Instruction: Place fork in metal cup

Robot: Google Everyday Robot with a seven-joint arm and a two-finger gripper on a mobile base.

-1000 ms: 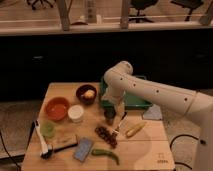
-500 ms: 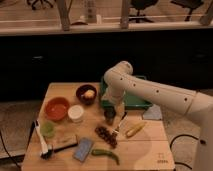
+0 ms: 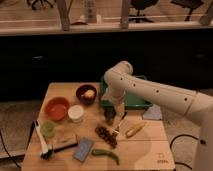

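Observation:
The metal cup is small and dark grey and stands upright near the middle of the wooden table. The fork is a thin grey utensil lying slanted on the table just right of the cup, its pale tined end toward the front, beside the yellow corn cob. My gripper hangs at the end of the white arm, directly above the cup and just left of the fork's upper end. I cannot tell whether it touches the fork.
A green tray lies behind the arm. A dark bowl, orange bowl, white cup, light-green cup and white-handled brush sit left. Dark grapes, a blue packet and a green pepper lie in front.

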